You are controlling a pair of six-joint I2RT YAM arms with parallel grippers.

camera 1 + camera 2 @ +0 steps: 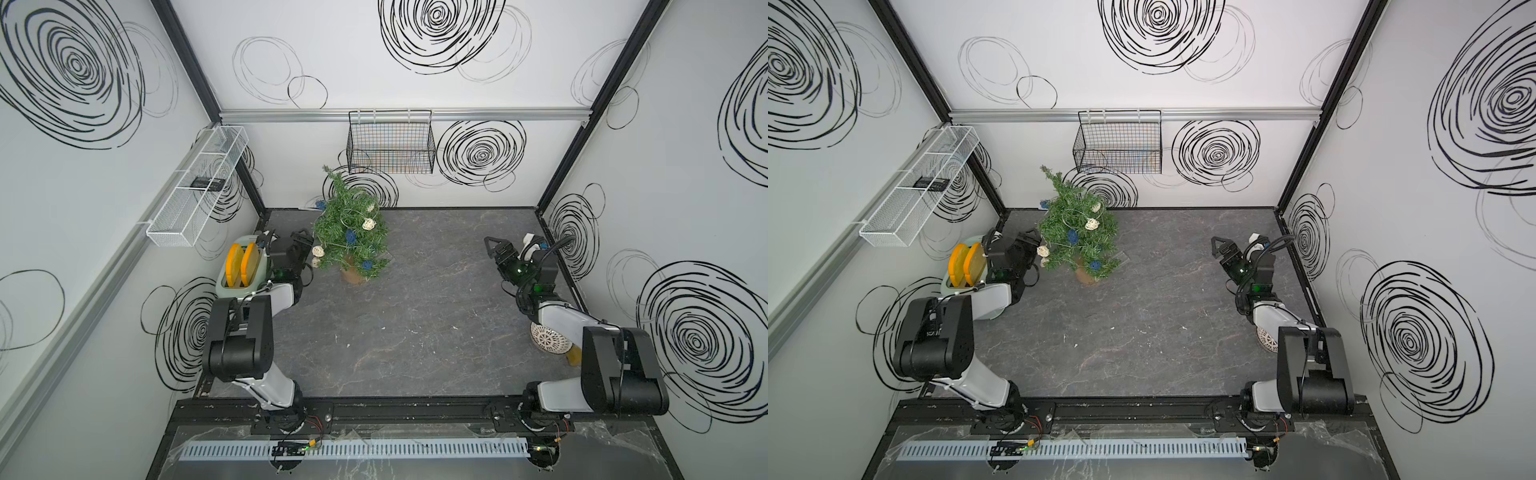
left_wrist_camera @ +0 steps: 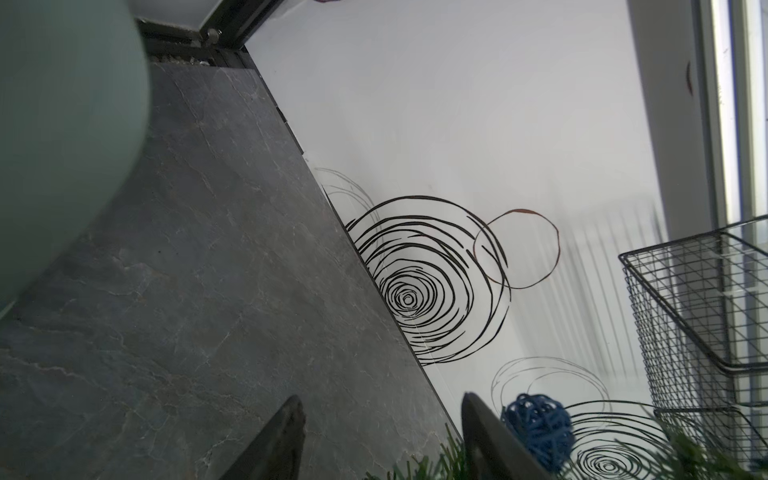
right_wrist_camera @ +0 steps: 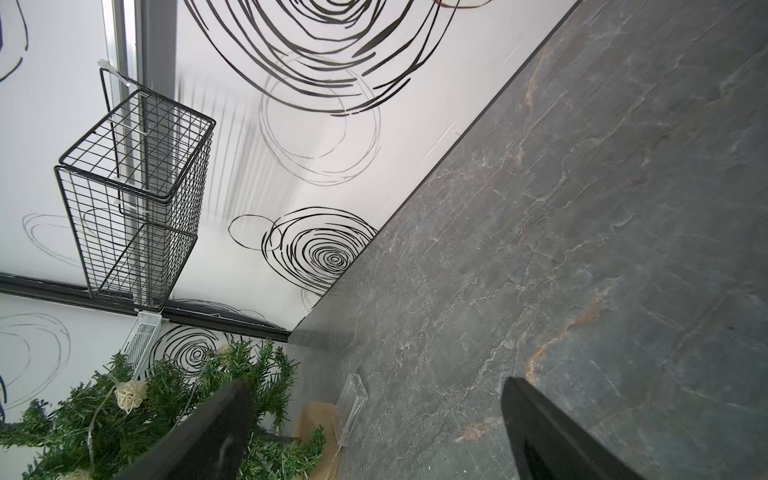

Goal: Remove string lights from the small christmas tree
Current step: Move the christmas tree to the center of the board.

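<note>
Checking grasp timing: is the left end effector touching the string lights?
Cannot tell. In the left wrist view the string lights' blue ball sits behind one finger of the left end effector, partly overlapped; neither gap nor contact shows.

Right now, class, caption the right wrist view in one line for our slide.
Right gripper, jaws wide apart, facing the small christmas tree, string lights draped over its branches, black wire basket beyond.
</note>
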